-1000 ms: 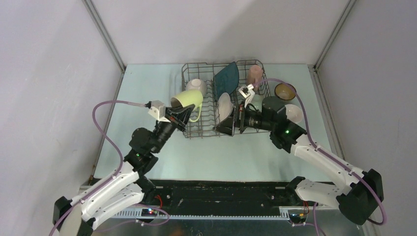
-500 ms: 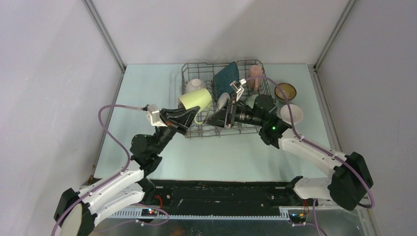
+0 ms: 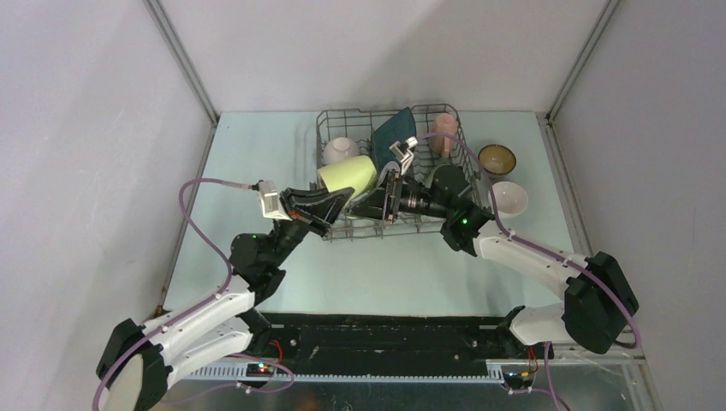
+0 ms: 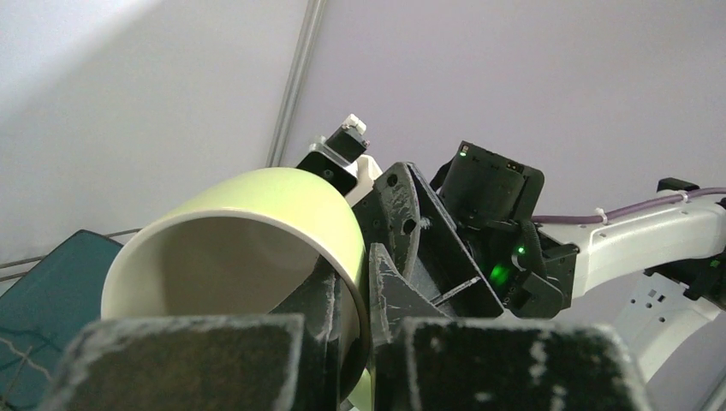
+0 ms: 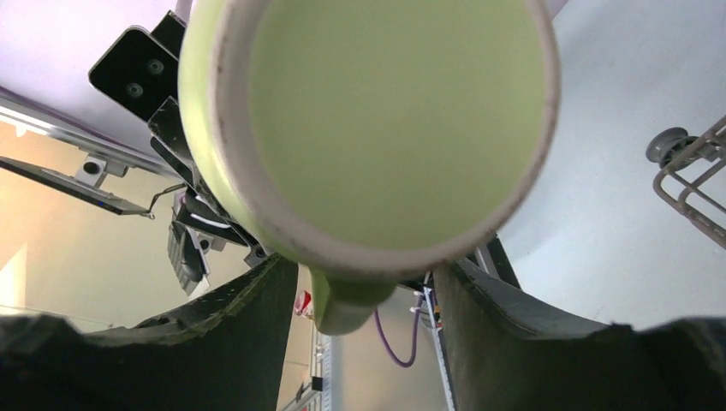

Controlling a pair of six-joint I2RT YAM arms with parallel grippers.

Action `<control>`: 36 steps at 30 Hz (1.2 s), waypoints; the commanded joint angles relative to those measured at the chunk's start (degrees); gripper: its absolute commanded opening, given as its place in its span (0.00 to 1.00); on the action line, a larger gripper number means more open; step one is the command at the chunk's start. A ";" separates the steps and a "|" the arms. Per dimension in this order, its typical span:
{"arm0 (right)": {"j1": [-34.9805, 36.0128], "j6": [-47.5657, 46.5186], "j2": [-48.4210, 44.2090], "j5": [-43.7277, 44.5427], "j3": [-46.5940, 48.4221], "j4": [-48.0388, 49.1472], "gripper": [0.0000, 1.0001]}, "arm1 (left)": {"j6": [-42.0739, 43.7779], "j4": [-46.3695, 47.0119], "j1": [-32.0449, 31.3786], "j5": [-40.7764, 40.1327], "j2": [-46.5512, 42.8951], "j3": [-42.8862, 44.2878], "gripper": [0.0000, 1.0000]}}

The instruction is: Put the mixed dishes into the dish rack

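Note:
The yellow-green mug (image 3: 348,175) hangs tilted over the left part of the dish rack (image 3: 321,128). My left gripper (image 3: 336,200) is shut on its rim, one finger inside and one outside (image 4: 364,291). My right gripper (image 3: 379,202) reaches in from the right and stands open, its fingers (image 5: 257,317) on either side of the mug's handle (image 5: 342,304) with gaps showing. The mug's base (image 5: 385,111) fills the right wrist view. In the rack stand a dark teal square plate (image 3: 395,130), a pink mug (image 3: 443,133) and a white bowl (image 3: 340,150). The white round plate is hidden.
A brown bowl (image 3: 496,158) and a white bowl (image 3: 510,199) sit on the table to the right of the rack. A corner of the rack (image 5: 693,184) shows in the right wrist view. Grey walls close the back and both sides.
The left arm carried the mug to the right over the rack. The right arm swung left to meet it, and its jaws narrowed around the handle.

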 commanded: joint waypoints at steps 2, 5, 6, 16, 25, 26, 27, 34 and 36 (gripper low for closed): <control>0.67 0.51 0.61 -0.67 3.02 2.94 0.56 | -0.03 9.76 -0.20 3.42 0.58 2.62 0.00; 0.65 0.16 0.68 -0.46 3.21 2.52 0.47 | 0.03 10.20 -0.24 5.41 1.08 3.28 0.00; 0.65 0.05 0.74 -0.63 3.38 2.43 0.46 | 0.11 10.23 -0.25 6.33 1.45 3.46 0.00; 0.72 -2.48 0.22 -0.59 3.56 0.54 0.00 | -1.69 11.68 -0.26 15.97 5.04 5.55 0.02; 0.67 -13.05 -5.00 7.55 3.56 -12.65 0.00 | 0.62 8.77 -0.26 12.43 2.79 3.96 0.22; 0.67 -13.69 -5.66 8.20 3.56 -14.39 0.00 | 0.71 8.88 -0.26 12.28 2.74 3.67 0.28; 0.59 -14.93 -5.91 9.29 3.56 -15.17 0.00 | 0.69 8.95 -0.26 12.27 2.72 3.52 0.32; -0.37 -18.08 -7.89 13.13 3.56 -20.96 0.00 | 0.09 9.84 -0.25 12.24 2.52 1.81 0.58; -0.78 -18.57 -8.44 13.79 3.56 -21.91 0.00 | 0.46 8.34 -0.26 11.79 1.48 0.96 0.61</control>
